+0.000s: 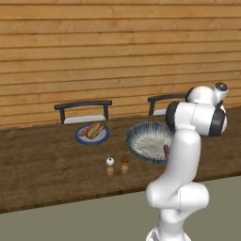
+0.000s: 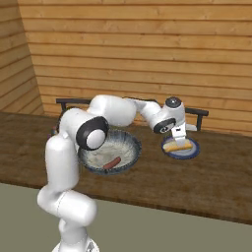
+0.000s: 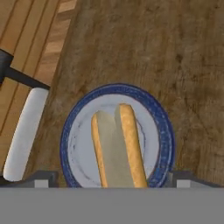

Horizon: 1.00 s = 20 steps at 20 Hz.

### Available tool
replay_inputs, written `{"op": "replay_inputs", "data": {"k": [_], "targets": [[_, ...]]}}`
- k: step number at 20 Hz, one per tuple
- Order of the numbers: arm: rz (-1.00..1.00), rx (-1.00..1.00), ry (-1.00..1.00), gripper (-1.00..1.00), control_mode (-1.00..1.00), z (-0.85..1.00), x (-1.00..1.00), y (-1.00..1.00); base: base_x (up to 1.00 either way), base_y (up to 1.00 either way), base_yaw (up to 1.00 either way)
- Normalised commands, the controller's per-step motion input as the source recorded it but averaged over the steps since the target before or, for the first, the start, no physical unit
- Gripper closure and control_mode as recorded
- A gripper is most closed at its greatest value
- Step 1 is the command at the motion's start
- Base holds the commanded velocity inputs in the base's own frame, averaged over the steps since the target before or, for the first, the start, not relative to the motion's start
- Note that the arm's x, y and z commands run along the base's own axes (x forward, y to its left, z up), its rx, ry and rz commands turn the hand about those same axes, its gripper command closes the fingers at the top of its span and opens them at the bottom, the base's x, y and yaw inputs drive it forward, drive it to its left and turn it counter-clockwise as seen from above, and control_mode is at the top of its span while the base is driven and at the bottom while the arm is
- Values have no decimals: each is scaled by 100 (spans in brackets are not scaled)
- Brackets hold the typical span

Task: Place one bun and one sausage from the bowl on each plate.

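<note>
With the jaws spread wide directly over the near plate (image 2: pixel 193 150), gripper (image 2: pixel 179 143) free of the bun (image 2: pixel 177 146), lying split-side up just beneath it, so evidently just set down there. Off to its side, bowl (image 2: pixel 129 138) holding one sausage (image 2: pixel 111 163), presumably meant for this same plate. Well beyond the bowl, far plate (image 1: pixel 82 139) already carrying bun and sausage together.

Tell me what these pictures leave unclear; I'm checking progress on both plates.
- Right plate, left base view: hidden behind the arm.
- Bowl, left base view: arm covers its right side; the sausage is slightly hidden there.
- Bun, hand view: near end cut off at the bottom.
- Shakers: contents too small.
</note>
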Motion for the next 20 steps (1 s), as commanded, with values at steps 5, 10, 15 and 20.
{"op": "replay_inputs", "data": {"k": [5,10,15,20], "targets": [[7,0,0,-100,-100,76,-100,77,0,0,0],[22,-7,6,-100,-100,35,-100,100,0,0,0],[30,-10,20,-100,-100,38,-78,100,0,0,0],[32,-1,38,-100,-100,40,-20,100,0,0,0]]}}
